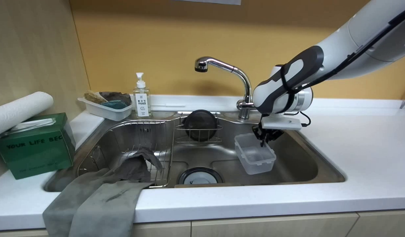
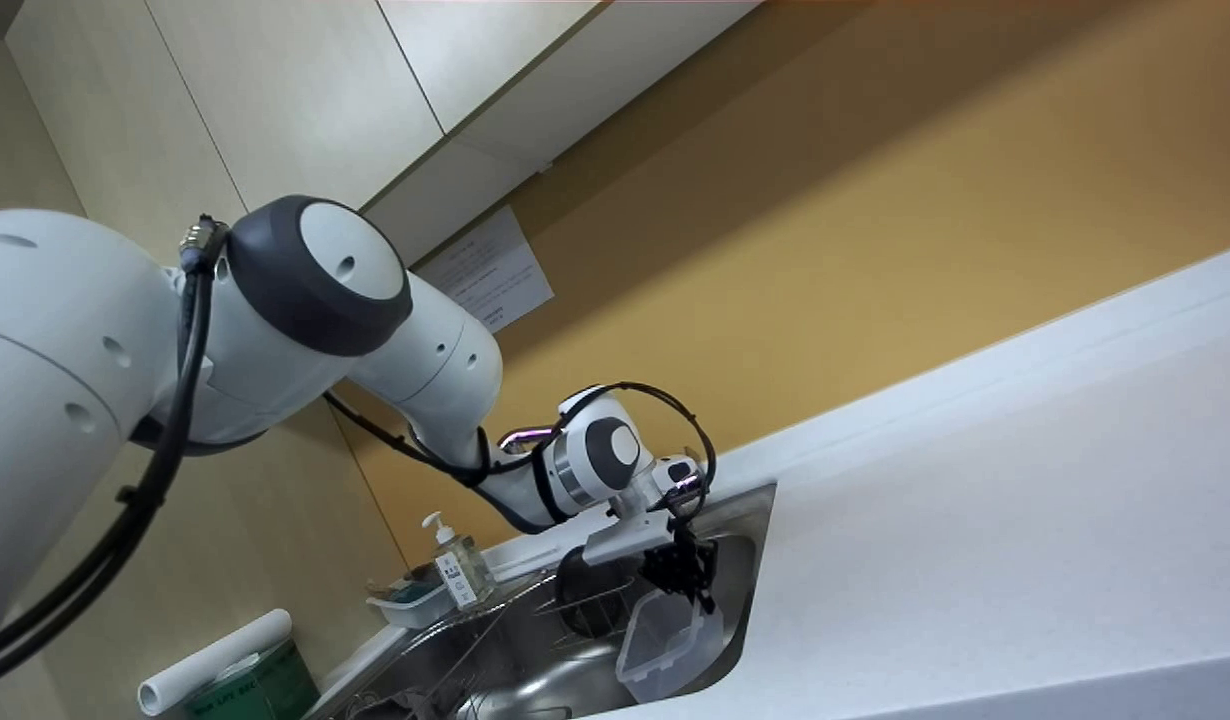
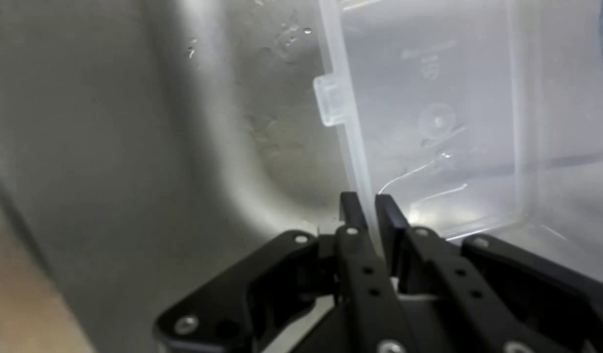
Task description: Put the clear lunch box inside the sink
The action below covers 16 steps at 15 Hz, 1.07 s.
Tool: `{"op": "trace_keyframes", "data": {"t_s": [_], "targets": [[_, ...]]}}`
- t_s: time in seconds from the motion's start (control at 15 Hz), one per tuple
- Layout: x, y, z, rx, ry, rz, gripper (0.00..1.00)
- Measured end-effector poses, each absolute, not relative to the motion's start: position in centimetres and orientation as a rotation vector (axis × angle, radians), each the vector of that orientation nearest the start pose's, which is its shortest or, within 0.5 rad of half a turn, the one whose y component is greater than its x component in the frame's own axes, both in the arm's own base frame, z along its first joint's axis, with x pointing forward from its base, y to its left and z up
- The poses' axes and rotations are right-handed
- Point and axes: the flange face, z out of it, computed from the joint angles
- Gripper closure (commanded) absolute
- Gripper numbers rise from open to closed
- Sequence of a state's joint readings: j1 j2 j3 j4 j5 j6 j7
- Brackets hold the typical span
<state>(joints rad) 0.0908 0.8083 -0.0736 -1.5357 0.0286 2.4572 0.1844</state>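
The clear lunch box (image 1: 254, 156) is inside the right part of the steel sink (image 1: 298, 159), right of the drain in an exterior view. It also shows in an exterior view (image 2: 665, 655) and fills the right of the wrist view (image 3: 429, 93). Its open side faces up and it looks slightly tilted; I cannot tell whether it touches the sink floor. My black gripper (image 1: 262, 143) is down at the box's rim. In the wrist view the gripper's fingers (image 3: 369, 198) are close together with the rim between them, one finger inside the box and one outside.
The chrome faucet (image 1: 229, 67) stands behind the sink, beside the arm. A dark round pan (image 1: 200, 125) sits in a wire rack. A grey cloth (image 1: 107, 197) hangs over the left front edge. A soap bottle (image 1: 142, 100), pale tray (image 1: 105, 110) and green box (image 1: 34, 144) stand left.
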Motion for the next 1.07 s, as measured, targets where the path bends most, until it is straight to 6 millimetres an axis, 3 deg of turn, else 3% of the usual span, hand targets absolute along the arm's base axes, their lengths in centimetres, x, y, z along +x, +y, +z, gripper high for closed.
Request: {"op": "trace_keyframes", "data": {"t_s": [1.0, 1.07], "targets": [[71.8, 2.5, 13.8, -3.2, 0.218, -0.109, 0.97], [71.9, 2.5, 13.7, -3.2, 0.216, -0.106, 0.74]]}}
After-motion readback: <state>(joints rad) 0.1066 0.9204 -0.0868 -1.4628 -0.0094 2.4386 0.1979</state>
